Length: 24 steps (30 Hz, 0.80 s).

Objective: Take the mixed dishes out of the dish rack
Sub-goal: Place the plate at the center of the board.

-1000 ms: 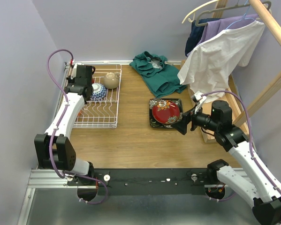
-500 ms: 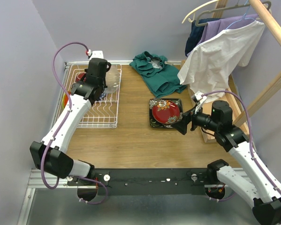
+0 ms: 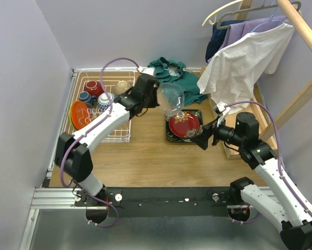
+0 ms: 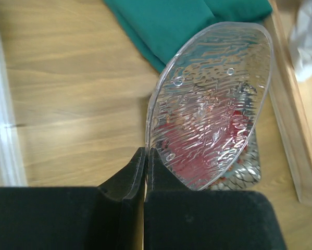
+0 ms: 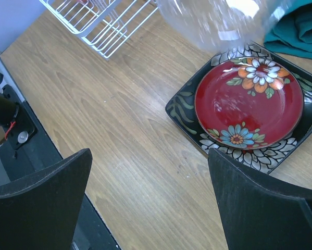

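Observation:
My left gripper (image 3: 157, 97) is shut on the rim of a clear textured glass plate (image 3: 171, 99) and holds it tilted in the air, just above and left of the red floral plate (image 3: 184, 123). The red plate lies on the black square floral plate (image 3: 170, 136). In the left wrist view the fingers (image 4: 146, 152) pinch the clear plate (image 4: 213, 99) at its lower edge. The white dish rack (image 3: 114, 136) at the left holds a red cup (image 3: 92, 87), dark-blue mug (image 3: 85, 97), blue-white bowl (image 3: 104, 100), orange plate (image 3: 79, 114) and beige bowl (image 3: 123, 86). My right gripper (image 3: 202, 139) is open and empty beside the black plate.
A green cloth (image 3: 172, 78) lies at the back, behind the plates. A wooden clothes stand with hanging shirts (image 3: 239, 62) fills the right side. In the right wrist view the rack's corner (image 5: 106, 23) is at top left and the red plate (image 5: 248, 104) at right.
My left arm has swung right, from over the dish rack to the stacked plates, carrying the clear plate out of the rack. The right arm has not moved.

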Available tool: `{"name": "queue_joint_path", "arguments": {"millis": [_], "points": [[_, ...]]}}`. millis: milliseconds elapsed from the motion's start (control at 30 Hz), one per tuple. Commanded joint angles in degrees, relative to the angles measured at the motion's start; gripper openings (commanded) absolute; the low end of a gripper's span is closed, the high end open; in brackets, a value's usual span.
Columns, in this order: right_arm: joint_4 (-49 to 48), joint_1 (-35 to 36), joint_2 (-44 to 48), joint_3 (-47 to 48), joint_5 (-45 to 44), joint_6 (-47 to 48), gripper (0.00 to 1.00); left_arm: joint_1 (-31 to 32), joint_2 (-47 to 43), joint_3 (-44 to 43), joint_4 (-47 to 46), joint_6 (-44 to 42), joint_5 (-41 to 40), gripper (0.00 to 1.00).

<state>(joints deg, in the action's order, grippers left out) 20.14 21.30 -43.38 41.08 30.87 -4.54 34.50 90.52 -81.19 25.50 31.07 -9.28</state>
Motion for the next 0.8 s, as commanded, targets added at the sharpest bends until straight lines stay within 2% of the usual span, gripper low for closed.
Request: {"name": "queue_joint_path", "arguments": {"millis": [0,300,767], "points": [[-1.07,0.23,0.84,0.40,-0.37,-0.65,1.00,4.52,5.88,0.24,-6.51,6.37,4.18,0.08],[0.77,0.32,1.89,0.67,-1.08,-0.30,1.00,6.98,15.11,-0.02,-11.61,13.31,4.97,0.11],[1.66,0.23,2.59,0.49,-2.40,-0.30,1.00,7.95,19.08,2.87,-11.35,15.51,7.52,0.13]]}}
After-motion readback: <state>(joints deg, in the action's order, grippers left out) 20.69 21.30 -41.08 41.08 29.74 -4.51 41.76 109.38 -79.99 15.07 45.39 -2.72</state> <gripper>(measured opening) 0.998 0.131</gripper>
